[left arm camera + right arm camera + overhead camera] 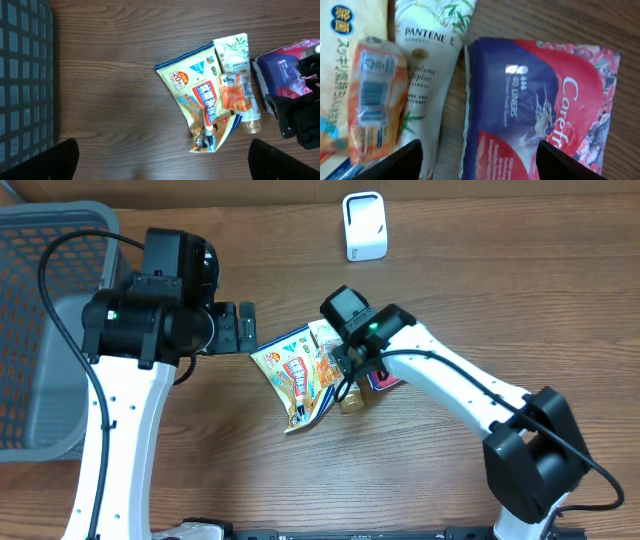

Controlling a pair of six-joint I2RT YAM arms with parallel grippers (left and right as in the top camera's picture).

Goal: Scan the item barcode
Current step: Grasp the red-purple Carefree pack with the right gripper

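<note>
A small pile of items lies mid-table: a yellow snack bag (295, 375), a white Pantene tube (427, 60), an orange packet (372, 95) with its barcode facing up, and a blue-and-red Carefree liner pack (535, 100). My right gripper (482, 160) hangs low over the liner pack, jaws apart. One finger is above the tube's edge and the other over the pack's red part, with nothing clamped. My left gripper (162, 160) stands wide open over bare wood, left of the pile. A white scanner (363, 225) stands at the back.
A grey mesh basket (40, 330) fills the left edge of the table, also seen in the left wrist view as the basket (25, 75). The right arm's black wrist (300, 120) sits over the pile's right side.
</note>
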